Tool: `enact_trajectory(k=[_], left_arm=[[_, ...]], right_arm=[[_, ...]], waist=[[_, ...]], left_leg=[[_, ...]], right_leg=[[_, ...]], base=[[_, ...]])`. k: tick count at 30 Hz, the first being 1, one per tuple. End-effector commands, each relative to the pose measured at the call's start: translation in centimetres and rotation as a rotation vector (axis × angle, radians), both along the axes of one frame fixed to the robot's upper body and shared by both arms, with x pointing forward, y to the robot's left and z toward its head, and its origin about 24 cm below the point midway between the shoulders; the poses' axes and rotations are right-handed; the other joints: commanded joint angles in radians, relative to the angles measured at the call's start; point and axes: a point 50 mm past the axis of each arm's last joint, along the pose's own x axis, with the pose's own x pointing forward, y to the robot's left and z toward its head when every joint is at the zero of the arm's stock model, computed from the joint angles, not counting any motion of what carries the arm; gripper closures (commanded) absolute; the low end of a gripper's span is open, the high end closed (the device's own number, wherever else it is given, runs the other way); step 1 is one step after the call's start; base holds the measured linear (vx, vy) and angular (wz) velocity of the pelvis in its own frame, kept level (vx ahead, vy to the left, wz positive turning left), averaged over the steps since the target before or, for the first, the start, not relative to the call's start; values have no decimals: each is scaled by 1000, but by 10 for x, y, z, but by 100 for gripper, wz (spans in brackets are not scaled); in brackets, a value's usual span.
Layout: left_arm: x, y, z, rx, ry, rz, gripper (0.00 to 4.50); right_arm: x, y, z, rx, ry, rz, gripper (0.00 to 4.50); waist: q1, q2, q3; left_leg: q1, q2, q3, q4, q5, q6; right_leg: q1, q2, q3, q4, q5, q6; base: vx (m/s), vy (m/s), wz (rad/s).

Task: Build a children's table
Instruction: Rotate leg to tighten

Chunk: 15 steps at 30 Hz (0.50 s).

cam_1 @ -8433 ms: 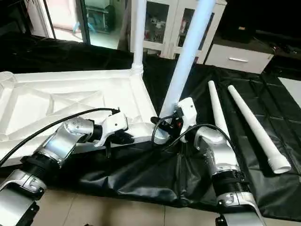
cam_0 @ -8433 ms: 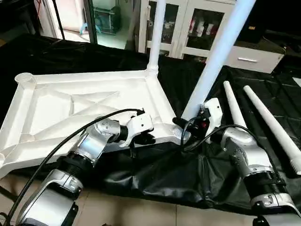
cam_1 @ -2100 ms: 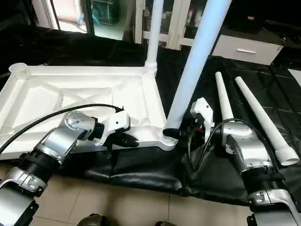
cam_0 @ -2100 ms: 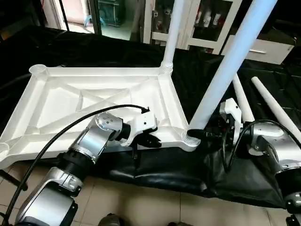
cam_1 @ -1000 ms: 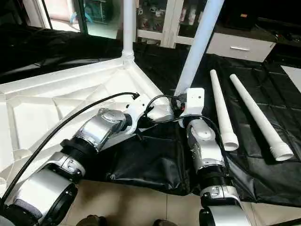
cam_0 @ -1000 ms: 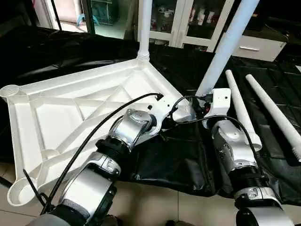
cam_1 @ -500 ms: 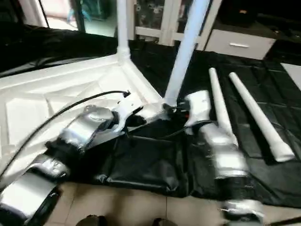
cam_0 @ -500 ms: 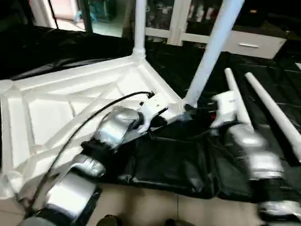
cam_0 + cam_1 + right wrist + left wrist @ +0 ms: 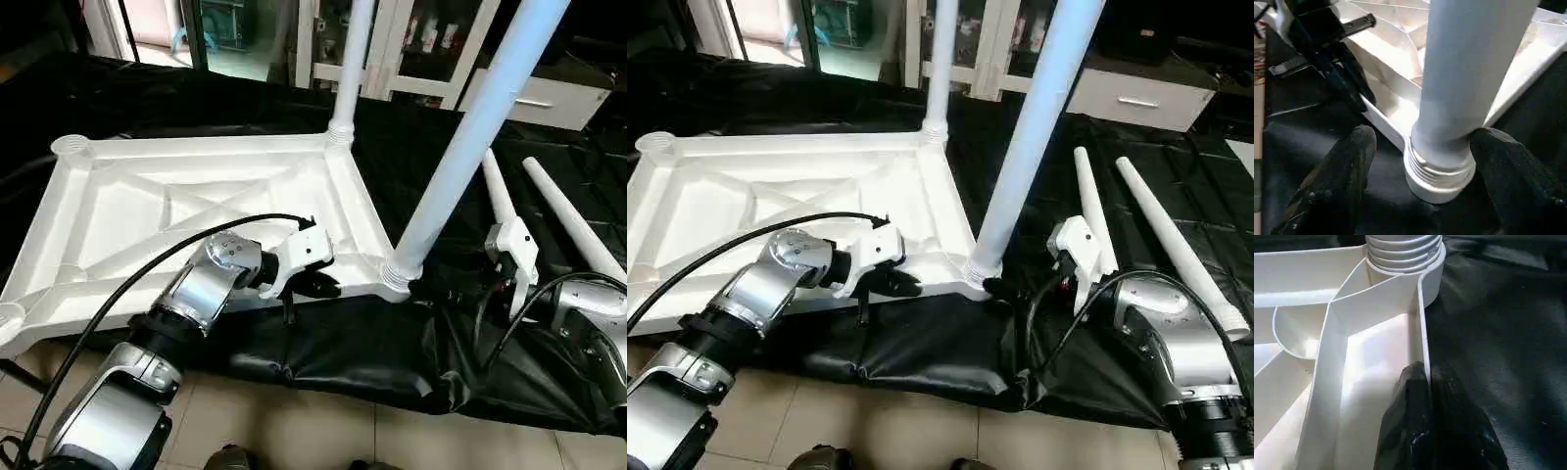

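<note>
Left gripper (image 9: 1422, 382) is clamped on the raised rim of the children's table top (image 9: 196, 211), which lies underside up on the black-sheeted work table (image 9: 343, 343). Right gripper (image 9: 1420, 142) is spread wide, its fingers (image 9: 1347, 161) set either side of the near leg (image 9: 470, 137) at its corner socket, at about four o'clock on the top; contact cannot be told.
</note>
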Motion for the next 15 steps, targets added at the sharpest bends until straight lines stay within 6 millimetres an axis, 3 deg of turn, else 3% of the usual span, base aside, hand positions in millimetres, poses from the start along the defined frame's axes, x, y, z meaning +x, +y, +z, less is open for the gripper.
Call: enact_trajectory(k=[1,9,15], left_arm=[[-5,-12,10,-99,-24,-74,450],[-6,-13,11,-97,-21,-89,450],[-5,-12,12,-95,-23,-92,450]], right_arm=[[-1,4,3,6,3,50,108],[19,5,-1,-40,-15,-7,108],[27,12,-5,-64,-17,3,108]], waist=[[-4,-12,-77],[-3,-12,-80],[-1,-14,-81]], left_leg=[[37,55,-23,-68,-270,52],[37,52,-21,-62,-254,47],[33,51,-20,-57,-221,65]], right_leg=[[37,-56,30,-65,-305,-197],[35,-55,30,-59,-284,-212],[39,-52,30,-48,-231,-226]], base=[[0,0,0],[0,0,0],[0,0,0]])
